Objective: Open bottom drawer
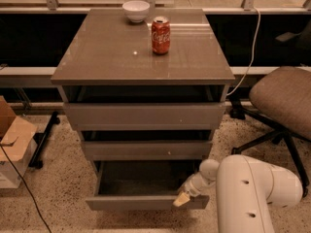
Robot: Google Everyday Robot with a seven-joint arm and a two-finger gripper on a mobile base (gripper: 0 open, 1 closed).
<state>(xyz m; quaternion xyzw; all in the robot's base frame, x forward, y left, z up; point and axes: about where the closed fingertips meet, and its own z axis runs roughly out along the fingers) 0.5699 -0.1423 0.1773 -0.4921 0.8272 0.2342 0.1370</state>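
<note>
While the two drawers above it sit only slightly forward, the bottom drawer [143, 183] stands well out of the cabinet [112, 57], at the lower centre of the frame just above the speckled floor. Its front is a plain, glossy grey-brown strip with no handle, and behind it the shallow dark grey box body lies exposed from above. This front juts past the middle drawer [146, 149] and the top drawer [146, 115], each of which shows a dark gap over its upper edge. The gripper [183, 198] is at the right end of the bottom drawer's front, its pale tan tip lying against the upper edge near the corner; whether the claw is clenched on that edge or released cannot be told. It extends from a thick white arm [252, 193] that fills the lower right of the frame. On the cabinet's top, towards the upper centre, stand a red soda can [161, 35] and a white bowl [136, 10].
</note>
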